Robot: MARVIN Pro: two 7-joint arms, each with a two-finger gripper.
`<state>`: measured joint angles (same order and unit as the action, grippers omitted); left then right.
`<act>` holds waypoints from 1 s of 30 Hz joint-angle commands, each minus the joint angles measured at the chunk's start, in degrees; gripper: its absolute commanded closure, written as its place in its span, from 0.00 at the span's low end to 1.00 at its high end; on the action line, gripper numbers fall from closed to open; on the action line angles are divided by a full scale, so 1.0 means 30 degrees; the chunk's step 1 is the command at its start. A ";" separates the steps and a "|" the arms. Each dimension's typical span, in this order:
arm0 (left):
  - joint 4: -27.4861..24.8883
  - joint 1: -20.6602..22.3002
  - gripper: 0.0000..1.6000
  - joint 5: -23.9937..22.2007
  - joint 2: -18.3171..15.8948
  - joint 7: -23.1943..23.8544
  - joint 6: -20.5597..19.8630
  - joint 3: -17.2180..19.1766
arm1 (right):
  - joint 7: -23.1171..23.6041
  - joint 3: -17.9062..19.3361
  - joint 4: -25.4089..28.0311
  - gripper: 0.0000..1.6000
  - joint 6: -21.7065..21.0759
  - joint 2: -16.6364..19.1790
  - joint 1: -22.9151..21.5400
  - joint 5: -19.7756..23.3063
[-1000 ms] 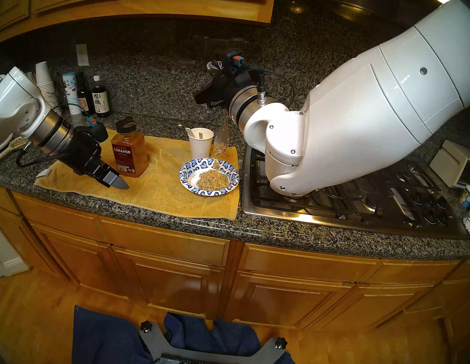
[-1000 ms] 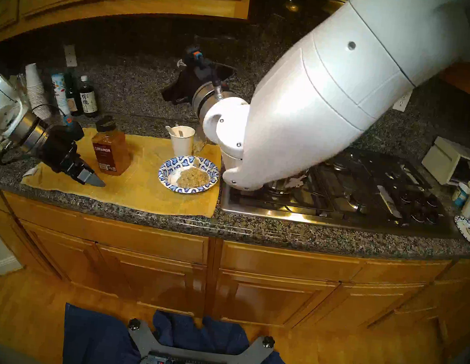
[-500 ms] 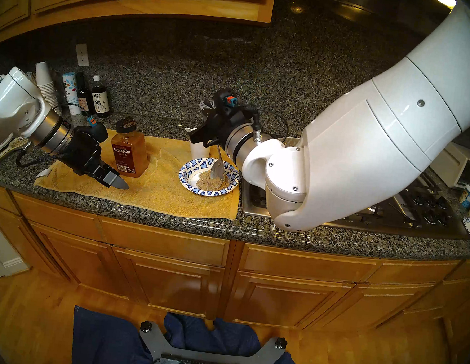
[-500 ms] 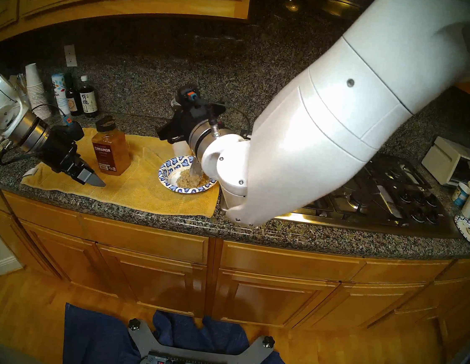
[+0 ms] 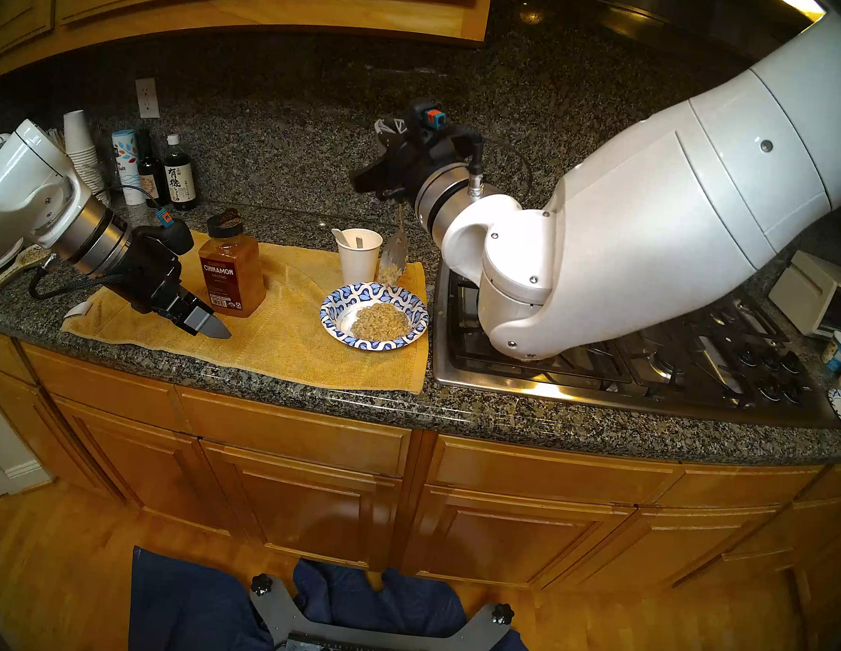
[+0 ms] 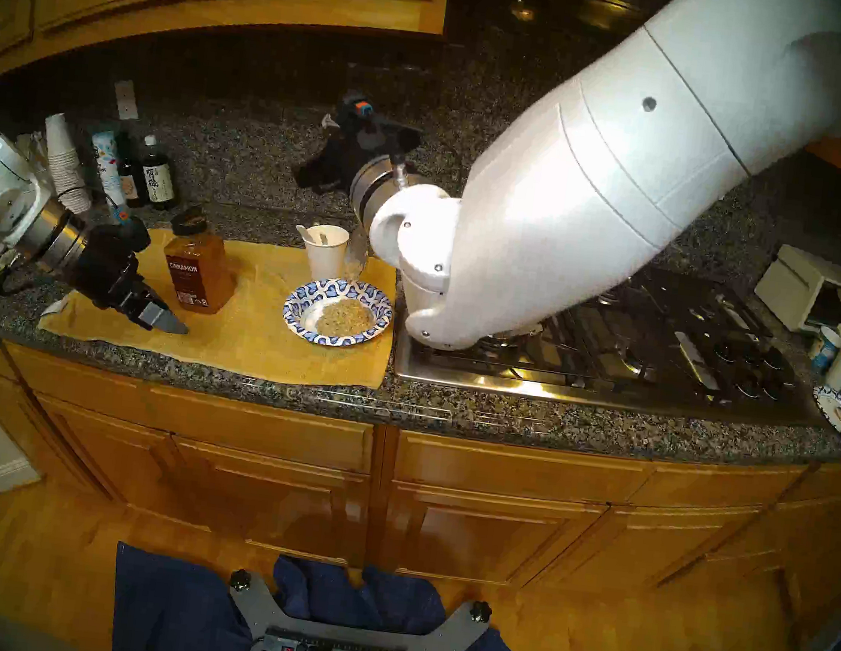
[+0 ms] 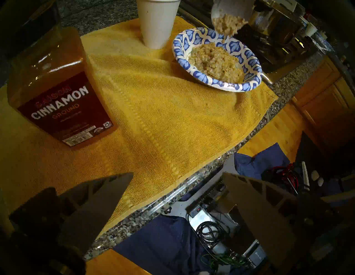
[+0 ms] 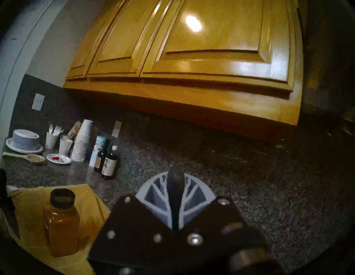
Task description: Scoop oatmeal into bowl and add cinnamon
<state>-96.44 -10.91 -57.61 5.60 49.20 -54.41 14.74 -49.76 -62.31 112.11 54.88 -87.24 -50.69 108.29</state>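
The blue-and-white paper bowl (image 5: 342,303) sits on a yellow towel (image 5: 300,350) and holds a mound of oatmeal (image 5: 381,322). My right gripper (image 5: 388,130) is shut on the handle of a metal spoon (image 5: 395,254), which hangs behind and above the bowl's back rim. A lump of oatmeal (image 7: 226,25) clings to the spoon's tip. The cinnamon jar (image 5: 231,269) stands upright on the towel, black cap on. My left gripper (image 7: 177,174) hovers low over the towel just in front of the jar, open and holding nothing.
A white paper cup (image 5: 358,255) with utensils stands right behind the bowl. The gas stove (image 5: 613,360) lies to the right, partly under my right arm. Dark bottles (image 5: 179,180) and stacked cups (image 5: 80,148) line the back left. The counter edge (image 5: 399,398) runs in front.
Half a second ago the right gripper had lowered the spoon into the bowl's oatmeal. It has since lifted back up, oatmeal still stuck to the spoon. The left arm has not moved.
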 commanded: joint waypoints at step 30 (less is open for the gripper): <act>0.0036 0.0485 0.00 -0.0021 0.0042 -0.0021 0.0063 0.0468 | -0.1704 0.1121 0.0504 1.00 0.0039 0.2114 0.0027 -0.0855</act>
<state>-96.44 -10.94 -57.61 5.60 49.19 -54.35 14.74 -49.77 -60.99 116.33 54.88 -84.60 -47.10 105.97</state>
